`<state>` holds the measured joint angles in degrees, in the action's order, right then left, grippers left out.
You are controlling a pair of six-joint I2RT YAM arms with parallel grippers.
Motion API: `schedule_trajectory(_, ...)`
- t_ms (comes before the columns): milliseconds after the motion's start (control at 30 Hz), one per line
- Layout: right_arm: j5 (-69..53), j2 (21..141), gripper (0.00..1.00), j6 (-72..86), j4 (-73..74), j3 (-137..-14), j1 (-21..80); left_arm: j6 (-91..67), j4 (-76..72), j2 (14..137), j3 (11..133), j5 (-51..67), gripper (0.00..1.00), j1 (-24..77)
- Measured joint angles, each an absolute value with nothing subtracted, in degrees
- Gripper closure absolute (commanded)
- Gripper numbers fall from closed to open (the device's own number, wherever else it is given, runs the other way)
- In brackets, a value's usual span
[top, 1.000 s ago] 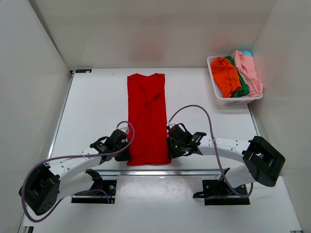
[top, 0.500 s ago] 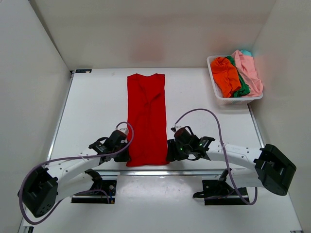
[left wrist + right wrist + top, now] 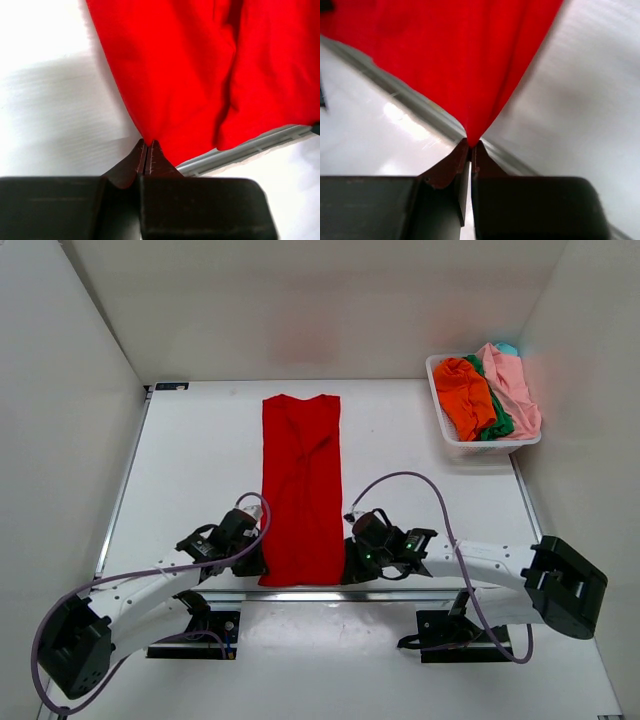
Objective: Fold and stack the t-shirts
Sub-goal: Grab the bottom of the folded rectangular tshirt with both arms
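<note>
A bright red t-shirt point(image 3: 301, 485) lies folded into a long narrow strip down the middle of the table, collar end at the back. My left gripper point(image 3: 257, 566) is shut on its near left corner point(image 3: 150, 135). My right gripper point(image 3: 347, 568) is shut on its near right corner point(image 3: 472, 130). Both corners are pinched at the fingertips. The near hem sits at the table's front edge. Orange point(image 3: 466, 395), green point(image 3: 497, 422), pale pink point(image 3: 513, 383) and teal point(image 3: 507, 348) shirts lie bunched in the basket.
The white plastic basket point(image 3: 442, 426) stands at the back right corner of the table. White walls close in the left, back and right sides. A metal rail point(image 3: 300, 592) runs along the table's front edge, just below the hem.
Both grippers have moved a little toward the near edge with the shirt's corners, pulling the near hem closer to the front edge. The right arm has swung toward the near edge.
</note>
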<state>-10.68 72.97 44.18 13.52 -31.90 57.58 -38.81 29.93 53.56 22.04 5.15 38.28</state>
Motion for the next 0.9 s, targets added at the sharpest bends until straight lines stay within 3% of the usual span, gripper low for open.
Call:
schedule_trajectory(100, -11.73, 70.28, 1.00, 44.66, 14.70, -31.90, 57.84, -38.15, 31.83, 53.01, 22.50, 5.85, 0.74, 37.45)
schedule_trajectory(200, -12.64, 69.14, 1.00, 44.84, 15.00, -31.86, 57.69, -37.60, 32.97, 52.51, 22.70, 6.70, 0.64, 37.08)
schedule_trajectory(600, -13.67, 69.56, 1.00, 44.77, 15.77, -31.55, 56.93, -38.87, 34.33, 51.35, 22.55, 7.27, 0.53, 38.68)
schedule_trajectory(667, -13.87, 69.82, 1.00, 44.71, 15.75, -31.55, 56.75, -39.64, 34.28, 51.33, 22.15, 7.60, 1.00, 39.24)
schedule_trajectory(900, -16.32, 70.15, 1.00, 43.03, 17.65, -32.60, 54.48, -38.87, 37.32, 51.33, 24.60, 9.15, 1.00, 37.89)
